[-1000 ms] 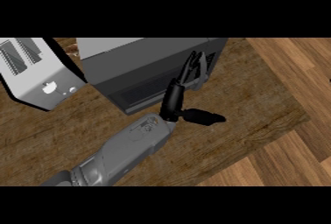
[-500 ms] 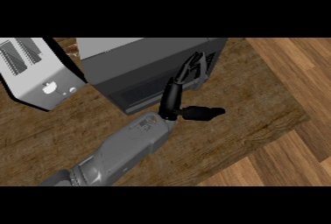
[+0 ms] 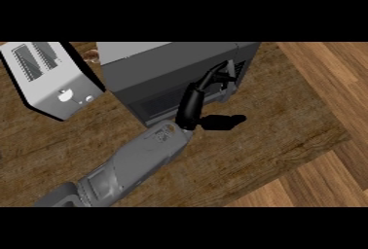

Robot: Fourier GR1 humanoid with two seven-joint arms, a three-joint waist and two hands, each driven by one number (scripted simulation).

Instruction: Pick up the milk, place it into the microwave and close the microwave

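A: Which hand is working?

B: One forearm comes in from the near left edge and runs up to the microwave (image 3: pixel 173 73). By its thumb I take it for the left hand (image 3: pixel 193 104); no other hand shows.

A: How is it set?

B: The fingers (image 3: pixel 214 75) are bent and curled over at the tips, hooked against the microwave's front face near its right edge. The thumb sticks out to the right, apart from them. It pinches nothing.

A: And the milk?

B: I cannot find it anywhere. Nothing carton-like stands on the wooden counter (image 3: pixel 287 121), and the microwave's inside is hidden from up here. My guess is that it is already inside, but I cannot confirm that.

A: So the step in hand is the closing?

B: That is how I read it: bent fingers at the door handle. Whether the door is fully shut I cannot tell.

A: What could go wrong?

B: The fingers sit close to the right edge, so they might slide off it and leave the door ajar. Pushing too long could shove the whole microwave farther back. The toaster (image 3: pixel 54 80) stands just left of it, so a twist might knock them together.
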